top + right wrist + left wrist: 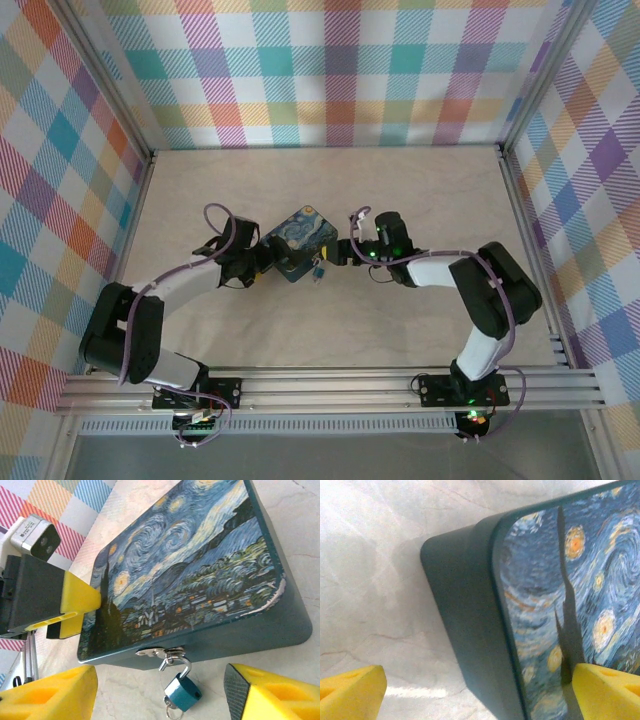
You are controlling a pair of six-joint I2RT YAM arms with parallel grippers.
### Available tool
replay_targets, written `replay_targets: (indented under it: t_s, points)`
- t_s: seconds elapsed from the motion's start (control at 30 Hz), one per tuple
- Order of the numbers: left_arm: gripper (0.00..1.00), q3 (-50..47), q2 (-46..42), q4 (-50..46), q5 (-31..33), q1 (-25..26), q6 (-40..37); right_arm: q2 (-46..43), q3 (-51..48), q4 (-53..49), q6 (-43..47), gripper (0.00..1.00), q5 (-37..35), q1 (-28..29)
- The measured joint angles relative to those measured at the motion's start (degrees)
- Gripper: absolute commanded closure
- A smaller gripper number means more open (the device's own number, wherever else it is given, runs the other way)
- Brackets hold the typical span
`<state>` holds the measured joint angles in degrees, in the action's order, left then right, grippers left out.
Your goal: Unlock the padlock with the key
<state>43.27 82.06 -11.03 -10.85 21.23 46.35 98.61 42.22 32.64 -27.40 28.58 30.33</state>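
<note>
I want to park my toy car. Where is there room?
Bare table lies between the tin and the back wall, and between the tin and the front rail. Crowded beside the tin: left tool, right tool, padlock.

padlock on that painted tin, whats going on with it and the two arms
The padlock hangs by its shackle from the hasp on the tin's front wall. The right gripper faces it with jaws open, one on each side, touching nothing. The left gripper has its open jaws across the tin's left edge, one over the lid and one beside the wall. A small ring dangles under the padlock. I can't make out the key.
</note>
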Motion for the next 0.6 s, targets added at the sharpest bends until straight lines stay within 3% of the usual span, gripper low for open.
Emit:
replay_targets:
  t_s: [0.33, 0.6]
  points:
    - [0.09, 9.49, -3.04, -5.57, -4.37, 0.0, -5.51, 0.31, -2.99, 6.47, -4.33, 0.26, 2.64, 0.83]
    - [0.18, 13.29, 5.09, -0.96, -12.15, 0.11, -5.31, 6.67, -3.02, 12.57, -8.46, 0.26, 3.89, 2.69]
